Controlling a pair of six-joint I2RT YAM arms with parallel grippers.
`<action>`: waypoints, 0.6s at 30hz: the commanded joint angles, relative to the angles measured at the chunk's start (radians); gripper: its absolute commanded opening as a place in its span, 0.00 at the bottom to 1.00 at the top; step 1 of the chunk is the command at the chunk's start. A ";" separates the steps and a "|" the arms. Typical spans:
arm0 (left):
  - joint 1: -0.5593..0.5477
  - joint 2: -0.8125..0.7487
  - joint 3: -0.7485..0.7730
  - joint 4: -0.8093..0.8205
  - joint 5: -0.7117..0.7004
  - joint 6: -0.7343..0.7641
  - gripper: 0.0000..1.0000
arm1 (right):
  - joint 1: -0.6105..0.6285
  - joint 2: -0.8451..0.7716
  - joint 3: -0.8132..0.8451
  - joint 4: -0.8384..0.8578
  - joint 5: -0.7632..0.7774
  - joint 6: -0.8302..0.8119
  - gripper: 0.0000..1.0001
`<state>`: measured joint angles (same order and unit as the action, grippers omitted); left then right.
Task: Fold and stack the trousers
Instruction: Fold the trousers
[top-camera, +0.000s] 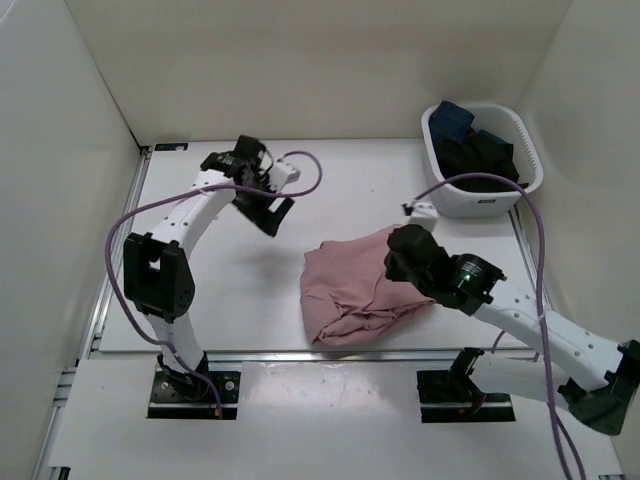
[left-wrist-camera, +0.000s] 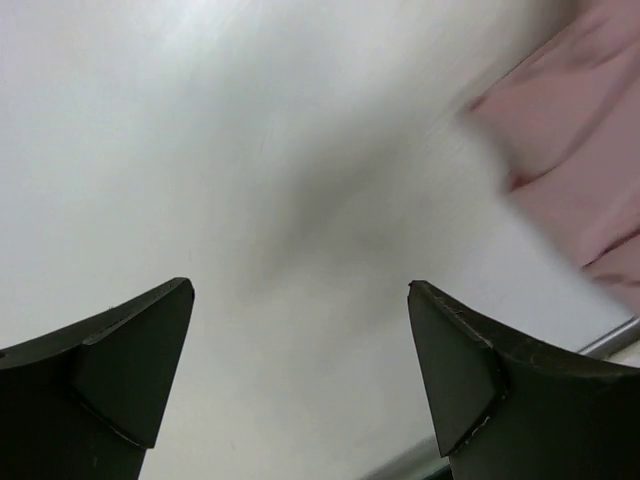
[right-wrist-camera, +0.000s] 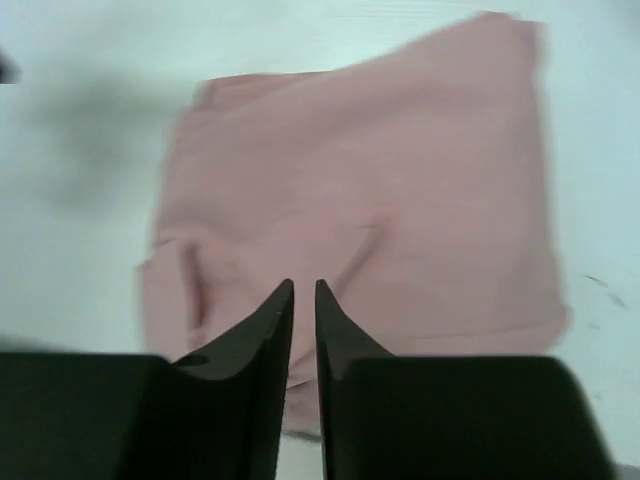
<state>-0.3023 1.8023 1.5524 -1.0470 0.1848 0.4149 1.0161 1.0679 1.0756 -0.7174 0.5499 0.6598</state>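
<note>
Pink trousers (top-camera: 350, 285) lie folded in a rough square on the white table, right of centre. They also show in the right wrist view (right-wrist-camera: 400, 180) and at the right edge of the left wrist view (left-wrist-camera: 580, 130). My right gripper (top-camera: 397, 260) hovers over the trousers' right edge. In its wrist view (right-wrist-camera: 304, 285) the jaws stand nearly together with nothing between them. My left gripper (top-camera: 274, 214) is open and empty over bare table, up and to the left of the trousers. In its wrist view (left-wrist-camera: 300, 287) the jaws stand wide apart.
A white basket (top-camera: 485, 202) stands at the back right, holding dark blue and black clothes (top-camera: 475, 150). White walls enclose the table on the left, back and right. A metal rail (top-camera: 300, 355) runs along the near edge.
</note>
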 joint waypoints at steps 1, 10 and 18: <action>-0.200 -0.049 0.193 -0.080 0.042 0.025 1.00 | -0.187 -0.022 -0.167 0.055 -0.007 0.132 0.13; -0.653 -0.003 0.039 -0.048 0.158 0.035 1.00 | -0.618 -0.011 -0.503 0.320 -0.391 0.118 0.00; -0.801 -0.044 -0.373 0.178 -0.057 0.002 1.00 | -0.640 -0.011 -0.652 0.403 -0.485 0.241 0.00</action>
<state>-1.0943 1.8046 1.2533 -0.9733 0.2481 0.4339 0.3782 1.0531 0.4576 -0.3557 0.1459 0.8352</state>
